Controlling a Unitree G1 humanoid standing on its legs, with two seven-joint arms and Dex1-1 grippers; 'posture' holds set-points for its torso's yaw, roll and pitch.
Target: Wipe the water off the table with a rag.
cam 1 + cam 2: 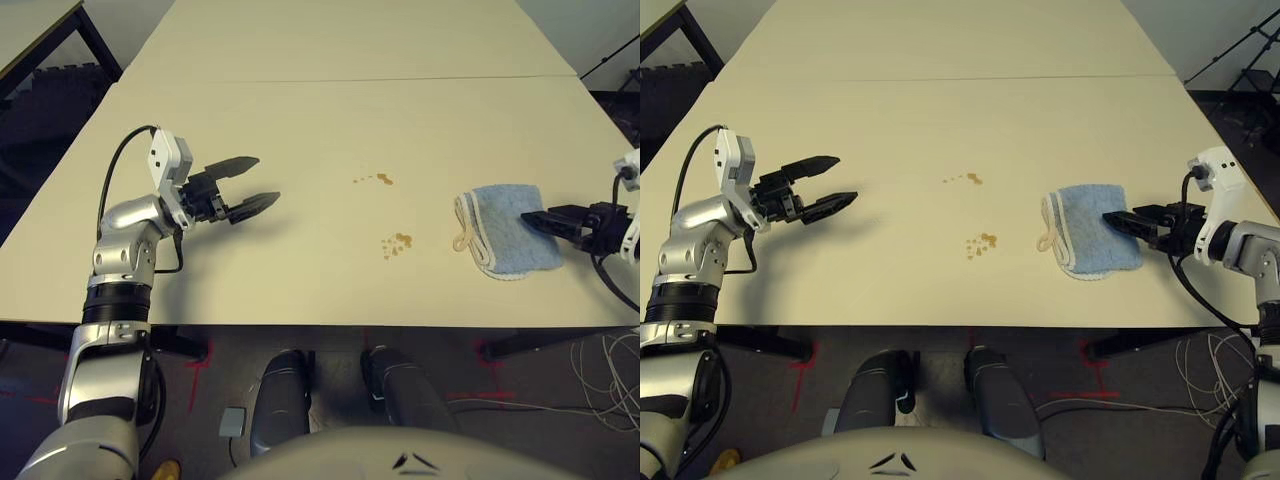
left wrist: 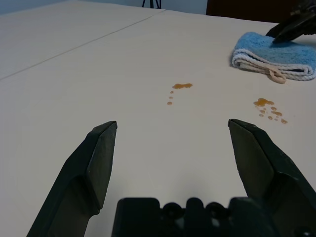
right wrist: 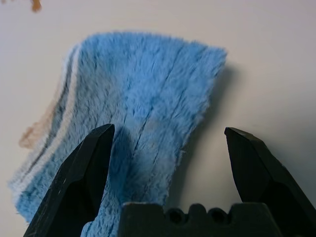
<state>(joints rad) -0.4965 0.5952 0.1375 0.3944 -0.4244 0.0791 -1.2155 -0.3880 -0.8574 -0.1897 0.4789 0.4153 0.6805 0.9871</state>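
Using the rag as my landmark, I see the pale table [image 1: 300,130] spread beneath and all around it. My left gripper [image 1: 255,182] hovers well apart from the rag, on its left, jaws wide. My right gripper [image 3: 170,131] is at the rag's right side, its fingers wide apart, one over the folded blue rag [image 1: 510,235] and the other beyond its edge. The water [image 1: 398,244] lies in two small amber clusters left of the rag.
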